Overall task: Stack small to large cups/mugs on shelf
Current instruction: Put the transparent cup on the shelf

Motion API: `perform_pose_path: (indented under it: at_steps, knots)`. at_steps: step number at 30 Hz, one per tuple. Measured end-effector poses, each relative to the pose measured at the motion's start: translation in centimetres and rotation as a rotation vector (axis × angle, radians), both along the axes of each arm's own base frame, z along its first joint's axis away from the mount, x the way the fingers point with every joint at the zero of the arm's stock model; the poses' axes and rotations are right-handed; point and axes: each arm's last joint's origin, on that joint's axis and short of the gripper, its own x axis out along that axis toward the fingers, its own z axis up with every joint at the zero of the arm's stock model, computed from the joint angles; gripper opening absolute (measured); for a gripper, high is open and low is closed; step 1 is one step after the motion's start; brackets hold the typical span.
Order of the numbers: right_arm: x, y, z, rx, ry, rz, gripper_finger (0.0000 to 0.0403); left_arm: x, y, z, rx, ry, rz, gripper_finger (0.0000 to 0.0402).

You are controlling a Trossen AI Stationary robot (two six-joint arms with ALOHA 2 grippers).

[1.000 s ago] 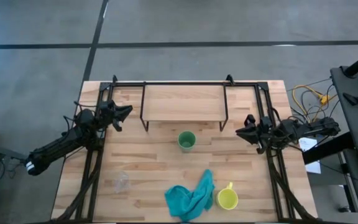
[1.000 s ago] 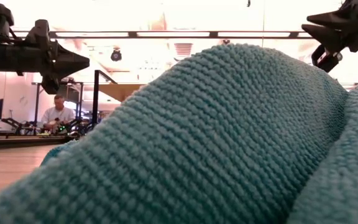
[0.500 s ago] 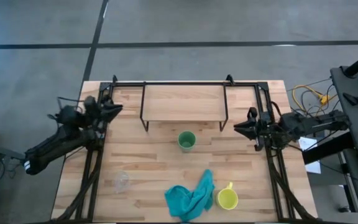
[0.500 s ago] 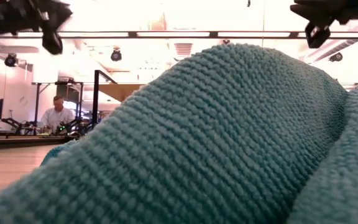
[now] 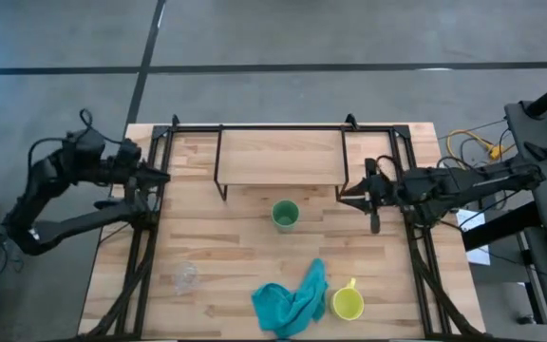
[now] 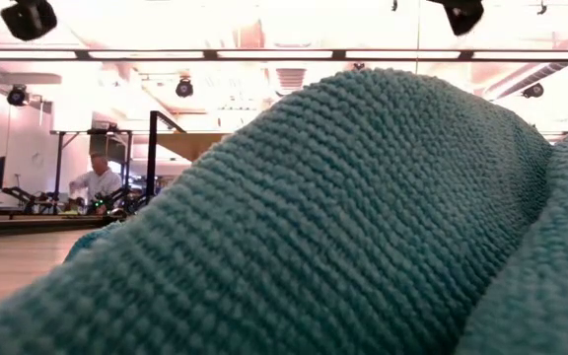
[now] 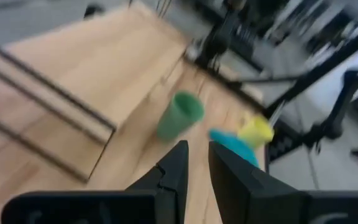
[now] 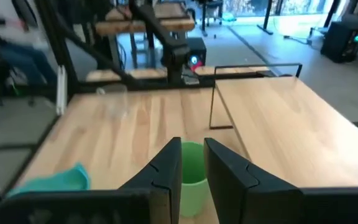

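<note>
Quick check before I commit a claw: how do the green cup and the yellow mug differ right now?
Colour: the green cup is green, the yellow mug yellow. Handle: the mug has one, the green cup shows none. Place: the green cup stands mid-table just in front of the shelf; the mug sits at the near edge beside the teal cloth. Both are upright, open side up, on the table, not on the shelf.

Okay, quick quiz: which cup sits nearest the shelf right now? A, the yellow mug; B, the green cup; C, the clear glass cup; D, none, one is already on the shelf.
B: in the high view the green cup stands on the table just in front of the shelf, whose top is bare, while the yellow mug and clear glass cup sit far nearer the front edge.
</note>
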Motion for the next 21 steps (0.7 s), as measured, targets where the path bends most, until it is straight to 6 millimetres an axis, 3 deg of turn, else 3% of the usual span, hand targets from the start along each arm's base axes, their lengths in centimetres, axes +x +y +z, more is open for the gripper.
perform_pose_path:
  at_steps: [6, 13, 21]
  knots:
    - [1.8, 0.4, -0.3, -0.052, 0.116, 0.008, 0.0063, 0.7, 0.3, 0.5, -0.099, 0.221, -0.081, 0.005]
    - [3.5, 0.8, -2.1, 0.023, 0.214, -0.029, 0.0063, 1.0, 0.5, -1.9, -0.18, 0.444, -0.156, 0.005]
    - [5.3, 1.2, -3.7, 0.003, 0.294, -0.031, 0.0063, 1.1, 0.5, -4.7, -0.212, 0.509, -0.206, 0.005]
